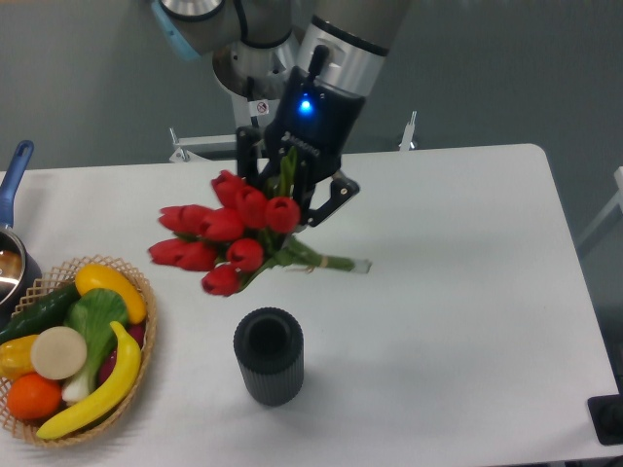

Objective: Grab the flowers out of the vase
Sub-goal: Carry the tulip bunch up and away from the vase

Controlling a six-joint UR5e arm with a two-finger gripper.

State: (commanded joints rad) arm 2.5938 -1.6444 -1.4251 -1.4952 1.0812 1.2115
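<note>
Camera view, the only one I have: flowers (226,236) are already out of the vase (268,355). The bunch hangs tilted, red heads pointing left toward the basket (136,282), tied stem ends trailing right, high over the table (467,292); the stem tips don't touch it. Vase stands upright and empty, nearer the camera than the bunch and clearly apart from it. So I judge the pick as essentially done; what's left, if anything, is lifting higher and holding steady.

Arm pose: it comes in from the top of the frame, wrist angled down and a bit to the left, blue light lit on the gripper (297,195) body. Fingers straddle the green leaves just behind the flower heads, closed in on the bunch, gripping it near the top of the stems.

Basket of fruit and vegetables sits at left, with the blue-handled pot (12,195) at the far-left edge, both away from the arm.
</note>
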